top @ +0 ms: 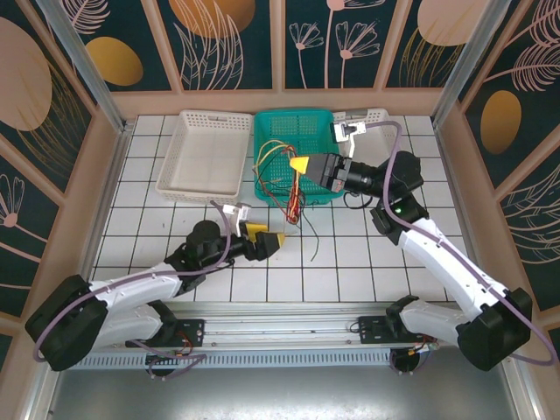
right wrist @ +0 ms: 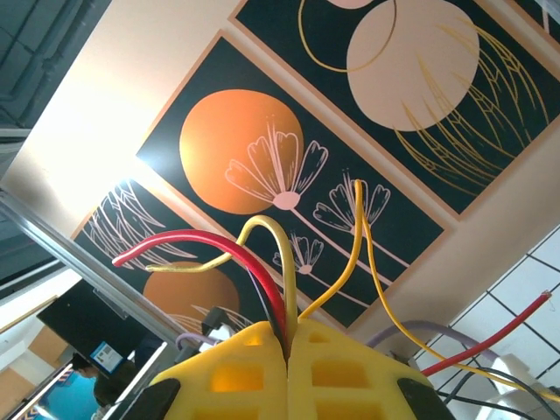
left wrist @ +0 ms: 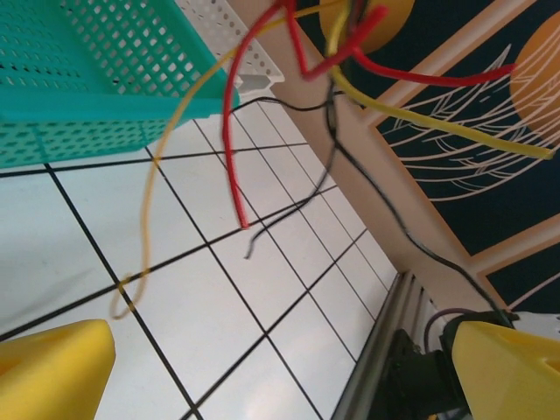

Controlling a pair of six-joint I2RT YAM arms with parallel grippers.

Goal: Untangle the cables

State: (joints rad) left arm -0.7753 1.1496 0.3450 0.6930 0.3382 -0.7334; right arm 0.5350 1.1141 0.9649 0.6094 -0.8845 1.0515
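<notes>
Top external: tiled table, floral walls; left pincer spread, right pincer gripping cables.

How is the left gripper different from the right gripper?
The left gripper is wide open and holds nothing; the right gripper is shut on the cables. The left gripper sits over the tiled table; the right gripper is at the green basket, with the cables dangling from it. Both are tipped in yellow.
</notes>
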